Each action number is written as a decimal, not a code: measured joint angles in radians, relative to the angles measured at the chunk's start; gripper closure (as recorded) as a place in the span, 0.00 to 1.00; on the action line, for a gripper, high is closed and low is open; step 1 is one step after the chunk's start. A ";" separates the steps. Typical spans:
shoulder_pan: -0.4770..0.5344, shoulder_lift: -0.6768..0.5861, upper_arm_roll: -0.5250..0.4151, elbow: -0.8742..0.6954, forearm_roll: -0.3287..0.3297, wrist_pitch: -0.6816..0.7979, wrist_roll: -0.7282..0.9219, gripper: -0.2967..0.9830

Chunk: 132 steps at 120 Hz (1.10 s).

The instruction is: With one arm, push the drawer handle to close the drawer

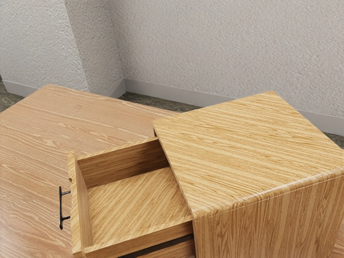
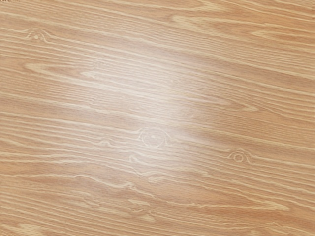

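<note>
Textured wall [image 1: 226,48] behind wooden table [image 1: 37,145]; drawer [image 1: 134,199] open from cabinet [image 1: 247,150], handle [image 1: 61,207] outward; gripper wide or narrow, cannot tell.

The Franka arm holds its hand raised over the table [image 1: 115,115], apart from the wood, with the camera side of the hand turned down toward the tabletop, as the wrist view tells. That camera meets a stretch of the table's upper face, inward of its edges for the most part, so the hand's place can be given no closer than above the table, and which edge or corner it is nearest cannot be told. How far the wrist is rolled, and how the arm's joints are bent behind it, cannot be told either.
</note>
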 joint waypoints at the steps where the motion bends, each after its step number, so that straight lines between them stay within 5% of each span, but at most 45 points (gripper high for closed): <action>1: 0.000 0.000 0.000 0.000 0.000 0.000 0.001 0.23; 18: -0.006 -0.027 -0.028 0.060 0.008 -0.007 0.010 0.23; 39: -0.020 -0.055 -0.344 0.202 0.039 -0.061 0.019 0.24; 53: -0.020 -0.061 -0.424 0.192 0.051 -0.089 0.018 0.41; 84: -0.012 -0.269 -0.551 -0.156 0.107 -0.076 0.027 0.74; 107: 0.025 -0.387 -0.663 -0.401 0.117 0.016 0.049 0.81; 132: 0.021 -0.426 -0.679 -0.624 0.109 0.157 0.084 0.84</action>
